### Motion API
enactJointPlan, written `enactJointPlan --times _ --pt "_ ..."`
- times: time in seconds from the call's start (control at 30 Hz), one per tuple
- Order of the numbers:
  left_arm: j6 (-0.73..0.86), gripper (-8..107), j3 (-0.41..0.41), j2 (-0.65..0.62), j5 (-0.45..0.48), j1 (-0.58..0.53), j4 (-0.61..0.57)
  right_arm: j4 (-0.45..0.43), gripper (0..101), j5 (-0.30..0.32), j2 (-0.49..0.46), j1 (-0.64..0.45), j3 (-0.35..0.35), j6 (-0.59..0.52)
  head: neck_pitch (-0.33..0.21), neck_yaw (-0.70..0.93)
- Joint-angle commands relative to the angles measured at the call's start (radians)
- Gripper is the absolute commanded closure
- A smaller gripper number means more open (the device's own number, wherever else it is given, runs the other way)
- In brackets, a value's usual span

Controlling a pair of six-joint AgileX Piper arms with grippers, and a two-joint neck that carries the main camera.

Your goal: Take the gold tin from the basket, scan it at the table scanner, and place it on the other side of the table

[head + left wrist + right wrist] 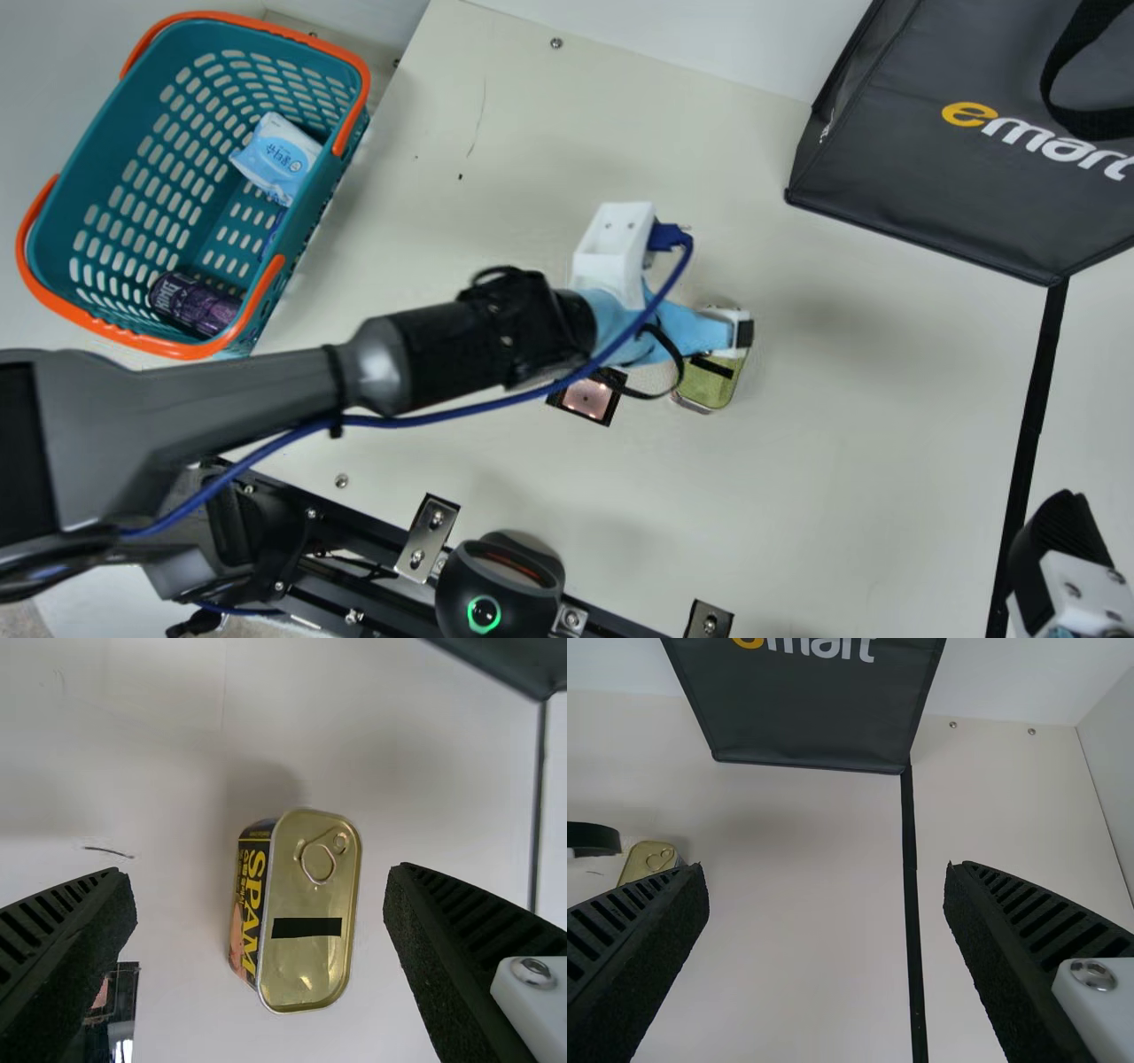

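Note:
The gold tin [709,383] lies on the table just right of the table scanner [586,399], partly hidden under my left gripper [742,333]. In the left wrist view the tin [310,912] shows its gold face with pull ring and black strip, between and beyond the wide-apart fingers of my left gripper [261,912], touching neither. My right gripper [1059,540] is at the main view's lower right corner. In the right wrist view, my right gripper [827,912] stands open with nothing between its fingers, and the tin [651,859] is partly behind one finger.
A teal basket [190,190] with orange handles holds a blue-white packet [279,159] and a dark purple can [195,303]. A dark grey bag [930,177] stands at the back right. A black line [1032,425] crosses the table on the right. A round black device [499,585] sits at the front edge.

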Motion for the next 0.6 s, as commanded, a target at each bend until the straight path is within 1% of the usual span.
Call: enactJointPlan --times 0.0,0.1,0.23,0.37,0.57 --pt "0.153 9 0.050 -0.061 -0.031 0.033 -0.113 0.000 6 0.000 0.000 0.000 0.000 0.000 -0.029 0.004" --pt "0.281 9 0.093 -0.128 -0.043 0.073 -0.215 0.000 6 0.000 0.000 0.000 0.000 0.000 -0.029 0.004" --pt "0.453 9 0.141 -0.219 -0.024 0.143 -0.341 0.000 6 0.000 0.000 0.000 0.000 0.000 -0.029 0.004" --pt "0.619 9 0.182 -0.305 0.022 0.231 -0.451 0.000 6 0.000 0.000 0.000 0.000 0.000 -0.029 0.004" --pt "0.848 9 0.233 -0.420 0.114 0.388 -0.566 0.000 6 0.000 0.000 0.000 0.000 0.000 -0.029 0.004"
